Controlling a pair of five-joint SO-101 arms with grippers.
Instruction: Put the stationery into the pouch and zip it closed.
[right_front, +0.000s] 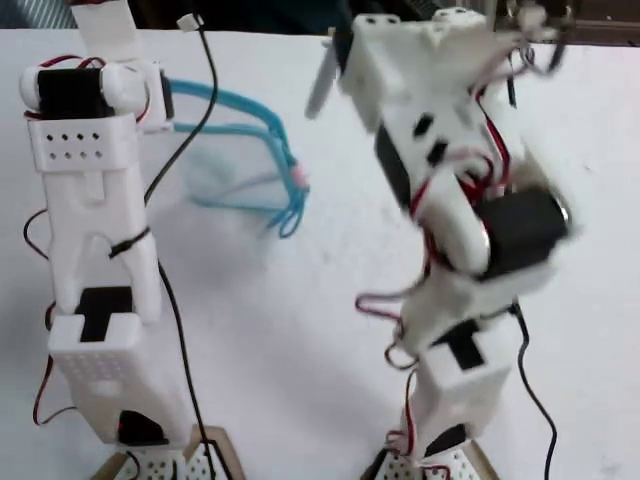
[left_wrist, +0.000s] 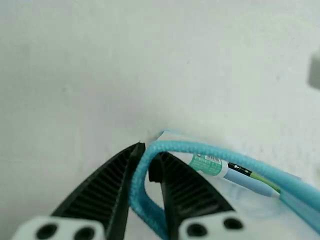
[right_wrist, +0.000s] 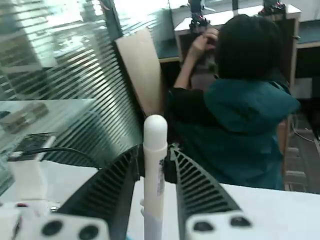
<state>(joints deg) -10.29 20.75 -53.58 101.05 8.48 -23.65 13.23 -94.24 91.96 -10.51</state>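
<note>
Your left pincer (left_wrist: 146, 156) is closed tight on the pouch (left_wrist: 250, 166), gripping its woven blue cord rim. The rim edges clear plastic, and the pouch lies flat on the white surface (right_front: 300, 340). One green-labelled pen (left_wrist: 220, 167) lies inside the pouch. Your right pincer (right_wrist: 155, 157), raised off the surface beside the pouch, clamps one smooth, round-capped white marker (right_wrist: 155, 140) between its ribbed black fingers.

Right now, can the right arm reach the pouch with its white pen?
Probably yes: the right gripper holds the white pen up near the pouch, with nothing between them.
</note>
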